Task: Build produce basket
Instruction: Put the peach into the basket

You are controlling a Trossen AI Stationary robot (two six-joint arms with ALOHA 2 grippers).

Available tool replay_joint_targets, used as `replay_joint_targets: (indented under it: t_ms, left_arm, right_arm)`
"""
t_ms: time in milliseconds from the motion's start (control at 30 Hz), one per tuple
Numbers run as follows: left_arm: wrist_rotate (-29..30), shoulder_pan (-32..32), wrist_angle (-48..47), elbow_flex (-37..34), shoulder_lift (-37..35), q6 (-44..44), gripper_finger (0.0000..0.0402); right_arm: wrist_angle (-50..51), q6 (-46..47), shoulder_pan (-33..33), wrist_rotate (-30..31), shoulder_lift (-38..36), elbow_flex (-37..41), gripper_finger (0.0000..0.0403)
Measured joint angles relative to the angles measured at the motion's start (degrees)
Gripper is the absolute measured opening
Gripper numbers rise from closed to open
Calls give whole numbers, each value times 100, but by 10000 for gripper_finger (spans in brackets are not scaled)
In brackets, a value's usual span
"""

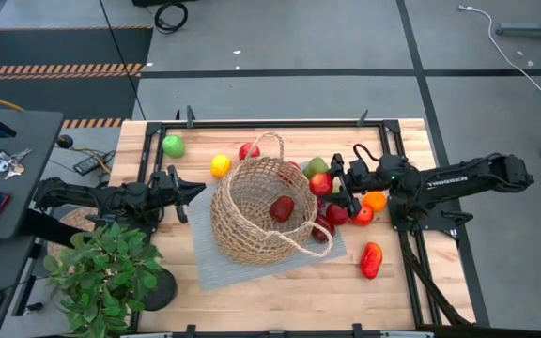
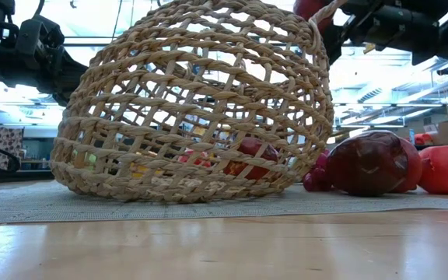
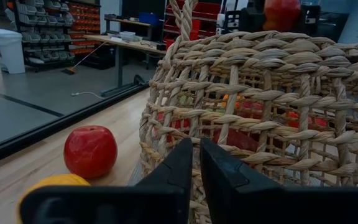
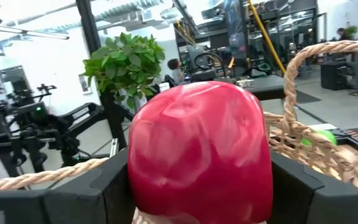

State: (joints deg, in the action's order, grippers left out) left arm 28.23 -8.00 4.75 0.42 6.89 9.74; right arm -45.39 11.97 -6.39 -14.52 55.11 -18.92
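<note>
The tan wicker basket (image 1: 252, 211) rests on a grey mat (image 1: 214, 268) mid-table, with a red fruit (image 1: 282, 208) inside. My right gripper (image 1: 329, 185) is beside the basket's right rim, shut on a red apple (image 4: 197, 149). My left gripper (image 3: 199, 155) is shut and points level at the basket's left wall (image 3: 260, 112), just short of it. Loose produce lies on the table: a green apple (image 1: 173, 145), a lemon (image 1: 221, 166), a red apple (image 1: 249, 151), a pear (image 1: 316, 166), an orange (image 1: 375, 200) and a red pepper (image 1: 371, 260). My right gripper pinches the red apple by its two opposite sides (image 4: 143, 168) between its two fingers (image 4: 110, 183). The fingers come in about level from the table's right side. The apple is lifted clear, level with the basket's rim (image 4: 303, 134) and close beside it.
A leafy potted plant (image 1: 101, 272) stands at the near left, close to the left arm. Several red fruits (image 1: 338, 214) lie against the basket's right side under the right gripper. One looped handle (image 1: 269, 141) rises at the basket's far side.
</note>
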Motion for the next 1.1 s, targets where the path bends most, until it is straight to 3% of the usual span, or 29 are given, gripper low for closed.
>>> replay_joint_targets:
  t_ms: [500, 1100]
  left_arm:
    - [0, 1, 0, 0, 1, 1, 40]
    - [0, 1, -1, 0, 1, -1, 39]
  right_arm:
    - [-75, 258, 504, 155, 0, -2, 271]
    - [-107, 264, 341, 154, -2, -4, 272]
